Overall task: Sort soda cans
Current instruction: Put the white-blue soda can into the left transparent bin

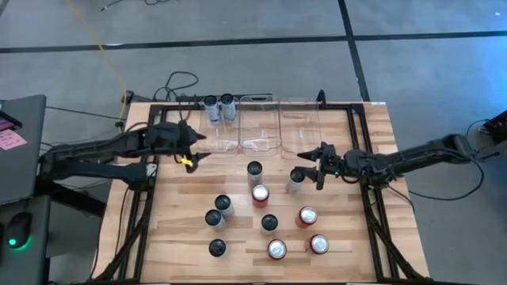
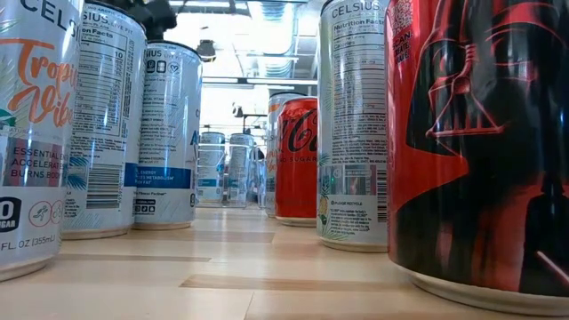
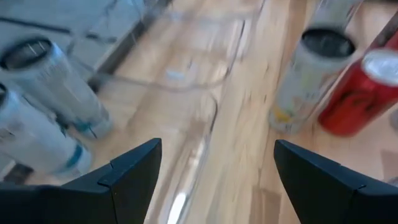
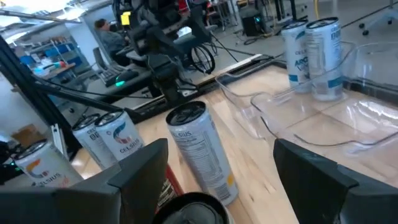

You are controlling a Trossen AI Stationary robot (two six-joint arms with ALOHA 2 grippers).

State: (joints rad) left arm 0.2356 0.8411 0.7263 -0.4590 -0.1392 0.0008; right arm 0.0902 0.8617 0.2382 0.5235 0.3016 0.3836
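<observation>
Celsius cans [image 2: 351,124], Coca-Cola can [image 2: 297,160]

Low view: silver-grey cans [image 2: 353,124] read "CELSIUS" and "Nutrition Facts"; a red can [image 2: 297,160] reads "Coca-Cola". Right wrist view: can [image 4: 200,149] reads "CELSIUS".

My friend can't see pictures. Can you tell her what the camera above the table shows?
Two robot arms reach over a wooden table, left end effector and right end effector open, holding nothing. Red and silver soda cans stand in front; two silver cans stand in one of the clear bins.
</observation>
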